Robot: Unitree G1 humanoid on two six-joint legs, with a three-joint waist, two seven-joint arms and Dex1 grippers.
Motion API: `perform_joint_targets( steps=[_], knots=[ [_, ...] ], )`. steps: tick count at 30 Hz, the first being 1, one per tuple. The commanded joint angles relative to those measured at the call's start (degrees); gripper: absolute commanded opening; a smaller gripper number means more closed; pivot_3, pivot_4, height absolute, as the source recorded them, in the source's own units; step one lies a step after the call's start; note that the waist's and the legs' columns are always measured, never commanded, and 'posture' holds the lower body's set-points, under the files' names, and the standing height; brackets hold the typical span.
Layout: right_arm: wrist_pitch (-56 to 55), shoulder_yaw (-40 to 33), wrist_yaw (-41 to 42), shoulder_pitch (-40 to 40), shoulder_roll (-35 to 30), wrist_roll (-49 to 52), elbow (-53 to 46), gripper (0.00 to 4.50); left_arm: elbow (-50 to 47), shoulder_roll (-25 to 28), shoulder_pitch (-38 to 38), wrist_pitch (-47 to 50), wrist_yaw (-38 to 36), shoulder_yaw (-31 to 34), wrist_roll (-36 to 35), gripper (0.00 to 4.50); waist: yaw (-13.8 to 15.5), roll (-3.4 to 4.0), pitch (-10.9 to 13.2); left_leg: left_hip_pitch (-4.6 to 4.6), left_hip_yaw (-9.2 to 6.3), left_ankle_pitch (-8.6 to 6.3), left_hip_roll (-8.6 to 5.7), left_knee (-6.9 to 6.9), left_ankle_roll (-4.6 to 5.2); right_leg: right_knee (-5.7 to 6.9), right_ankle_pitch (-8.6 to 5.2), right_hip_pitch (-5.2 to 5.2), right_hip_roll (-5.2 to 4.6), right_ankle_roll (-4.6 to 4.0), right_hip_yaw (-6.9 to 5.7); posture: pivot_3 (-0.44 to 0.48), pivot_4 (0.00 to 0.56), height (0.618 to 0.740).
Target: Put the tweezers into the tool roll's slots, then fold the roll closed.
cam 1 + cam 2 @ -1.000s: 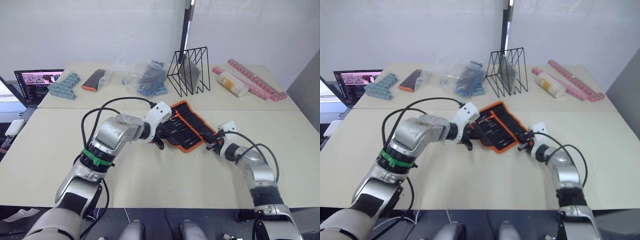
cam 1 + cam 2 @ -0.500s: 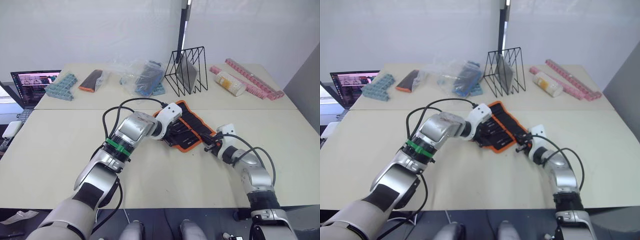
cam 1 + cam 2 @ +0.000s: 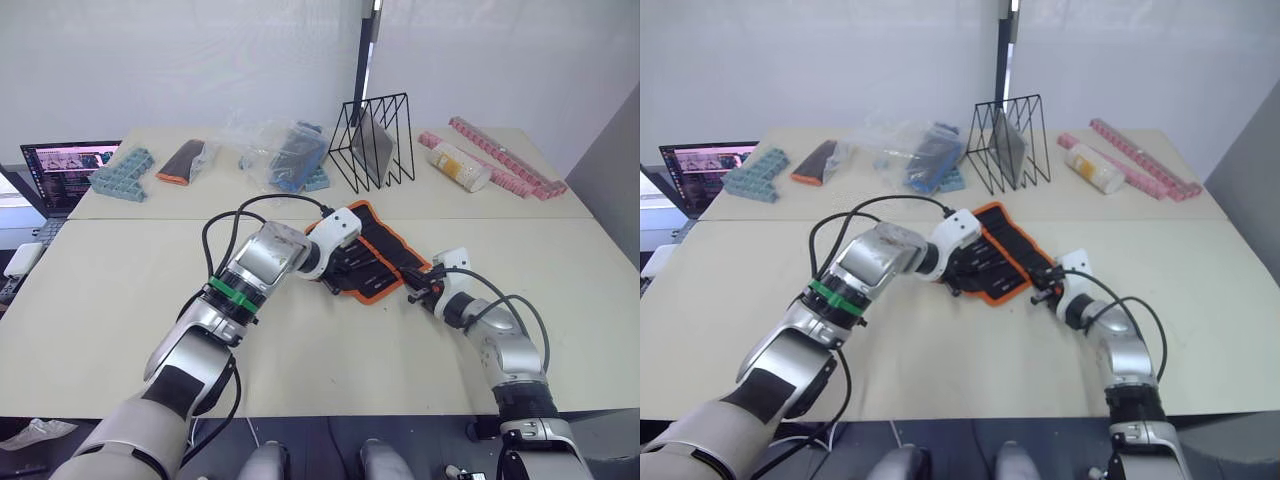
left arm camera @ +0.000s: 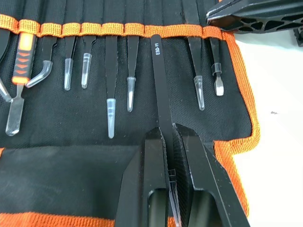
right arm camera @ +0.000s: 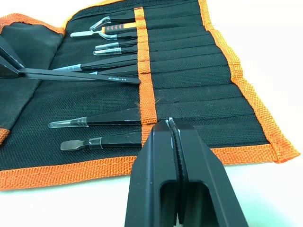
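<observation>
- The right gripper (image 3: 416,293) is resting at the near right edge of the tool roll (image 3: 385,262), its fingers (image 5: 163,156) pressed together on the orange trim (image 5: 147,124) that borders the slots (image 5: 189,82).
- The left gripper (image 4: 166,142) is pinching one black tweezer (image 4: 160,80) marked ESD-11, lying over the roll's inner face with its blunt end reaching the slot row's orange band.
- The tool roll is lying open and flat on the table (image 3: 330,350), between the two grippers, roughly mid-table.
- Other tweezers (image 4: 129,71) are sitting in the slots, their capped tips (image 4: 111,118) sticking out; an orange-and-black handled tool (image 4: 21,71) is seated at one end of the row.
- Farther back, a black wire rack (image 3: 377,140) is standing on the table.
- Left of the rack, a clear plastic bag (image 3: 280,150) with dark and blue contents is lying, then an orange-tipped dark case (image 3: 187,160) and a grey-blue pill organiser (image 3: 122,172).
- At the far right, a pale cylinder (image 3: 460,165) and pink strips (image 3: 505,155) are lying.
- A laptop (image 3: 60,170) is showing at the far left.
</observation>
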Motion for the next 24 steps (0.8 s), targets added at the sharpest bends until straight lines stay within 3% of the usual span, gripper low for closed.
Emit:
perform_joint_targets(
  steps=[1,11,24],
  knots=[
    [0.66,1.33,0.00,0.68,0.79,-0.57,1.59,0.00,-1.82,0.15,0.03,-0.13,-0.65,-0.47,1.07,0.03,-0.02,0.00,0.00,0.00,0.00,0.00,0.00,0.01,0.00,0.00,0.00,0.00,0.00,0.00,0.00,0.000,0.150,0.739],
    [0.65,1.35,-0.06,0.48,1.13,-0.61,1.76,0.00,0.74,-1.24,-0.30,-2.73,-0.40,-0.31,2.60,0.03,-0.05,0.00,0.00,0.01,0.00,0.00,0.00,0.07,0.00,0.08,0.00,0.00,0.01,0.00,0.00,0.000,0.150,0.739],
    [-0.28,3.32,0.04,-0.09,1.17,-2.94,3.90,0.00,17.92,-7.36,-4.08,-19.01,-1.63,0.01,7.39,0.03,-0.08,-0.01,-0.01,0.00,0.08,0.00,-0.04,0.32,0.01,0.31,0.00,0.01,0.00,0.00,0.00,0.000,0.150,0.739]
  ],
)
